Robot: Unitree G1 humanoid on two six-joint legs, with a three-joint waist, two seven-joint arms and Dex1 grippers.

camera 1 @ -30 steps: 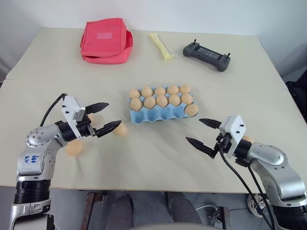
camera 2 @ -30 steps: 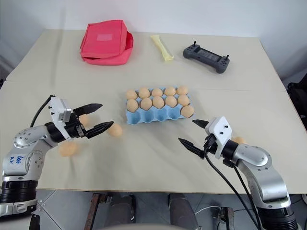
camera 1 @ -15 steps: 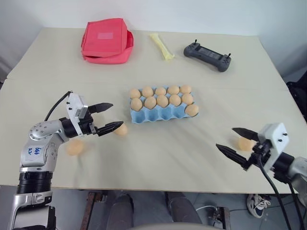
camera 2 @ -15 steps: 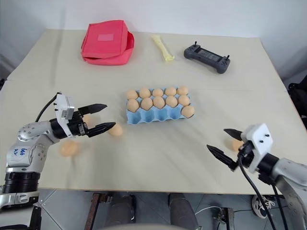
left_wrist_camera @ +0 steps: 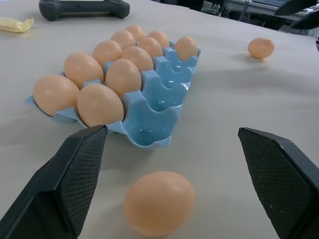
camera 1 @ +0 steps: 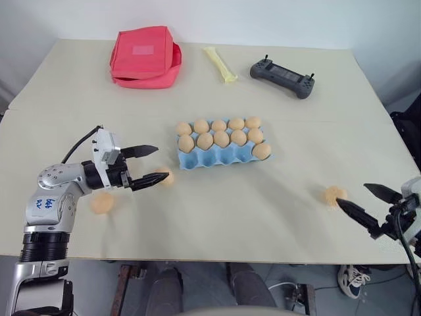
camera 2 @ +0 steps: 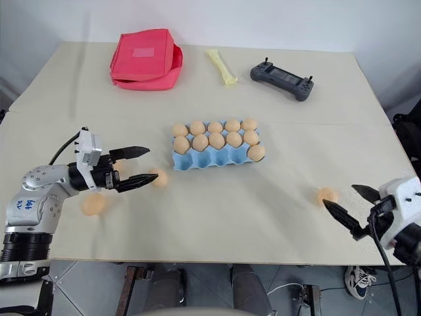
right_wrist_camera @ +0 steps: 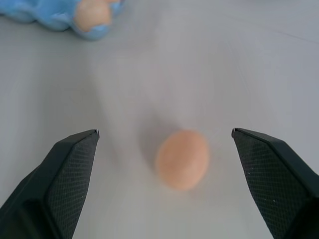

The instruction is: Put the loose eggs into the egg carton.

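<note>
The light blue egg carton lies mid-table, its two far rows and right end holding several eggs, the near cups bare. One loose egg rests just left of the carton, at the tip of my open left gripper; in the left wrist view this egg lies between the fingers, untouched. A second loose egg sits by my left forearm. A third egg lies at the right, just ahead of my open right gripper; the right wrist view shows that egg between the spread fingers, apart from both.
A red fabric pouch sits at the back left, a yellow wrapper and a grey controller at the back. The table's front edge runs close under both arms.
My right arm has swung out to the right, bringing its open gripper up to the egg on the right. The left gripper stayed in place and turned slightly toward the carton.
</note>
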